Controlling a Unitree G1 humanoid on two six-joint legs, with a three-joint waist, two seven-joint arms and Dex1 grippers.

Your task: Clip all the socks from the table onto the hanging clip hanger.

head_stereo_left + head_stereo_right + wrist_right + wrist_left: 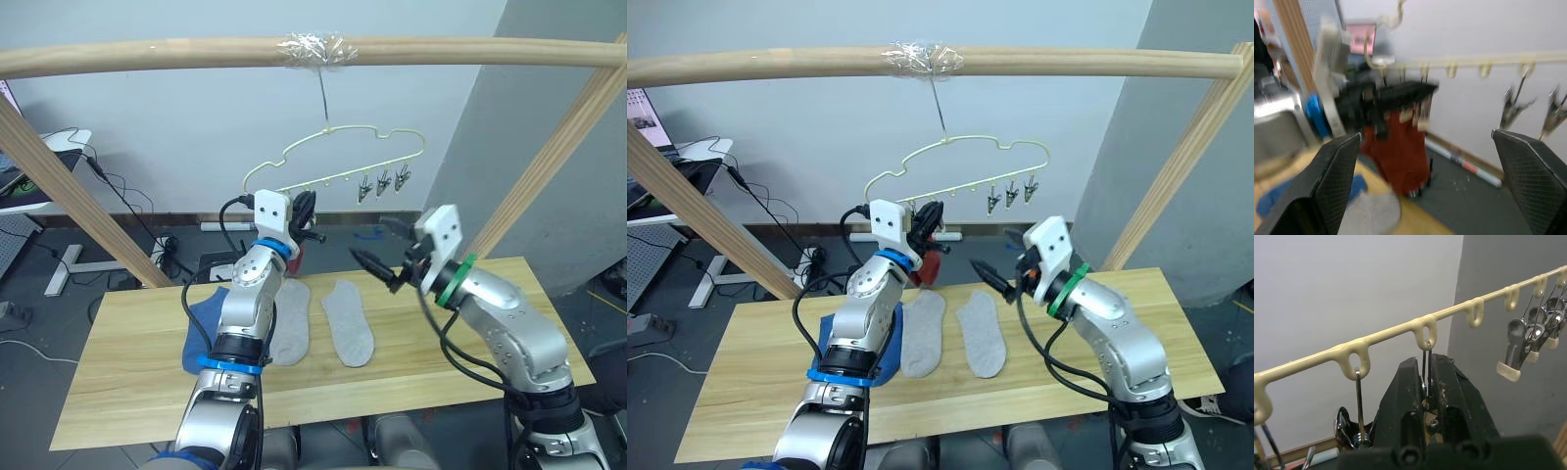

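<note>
While the clip hanger hung by its hook from the taped wooden pole in the left eye view, the left gripper was raised to its lower bar with a rust red sock hanging just under it. 3 free clips dangled together near the bar's right end. On the table lay 2 light grey socks side by side, with a blue sock partly hidden behind the left arm. The right gripper hovered above the table to the right of the left one, its 2 black fingers spread apart and empty.

From the right eye view, the red sock showed more plainly below the left gripper, and the grey socks lay flat on the planks.

At the left wrist, the 2 black fingers stood pressed together on a metal clip hanging from a loop of the pale-yellow bar.

At the right wrist, the wide-open fingers framed the left gripper, the red sock hanging from it, and 2 free clips.
</note>
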